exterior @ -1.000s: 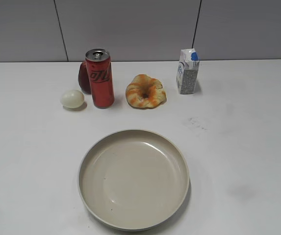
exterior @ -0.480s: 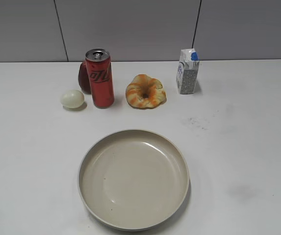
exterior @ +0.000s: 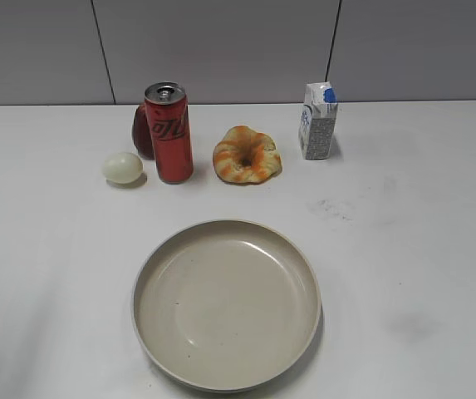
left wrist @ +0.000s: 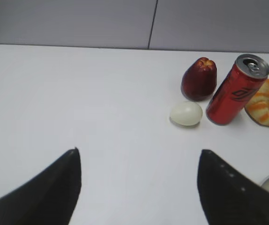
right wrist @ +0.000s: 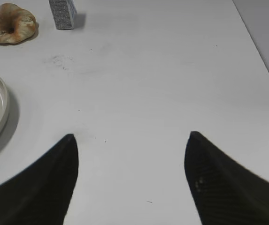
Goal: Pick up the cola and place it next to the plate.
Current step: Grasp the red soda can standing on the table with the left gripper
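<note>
While the cola stands upright at the back of the worktop, well apart from the plate, nothing holds it yet. The left end effector is open and empty, and the right end effector too. I think the left one should approach from the side, avoiding the egg and the red fruit close by. There is one can, one plate, one egg, one fruit, one bread ring, one small carton.

A white desk carries six things. Along the back — a pale egg, an upright red cola just in front of a dark red fruit, a twisted bread ring, a small milk carton. Nearer the front — a wide beige plate.
</note>
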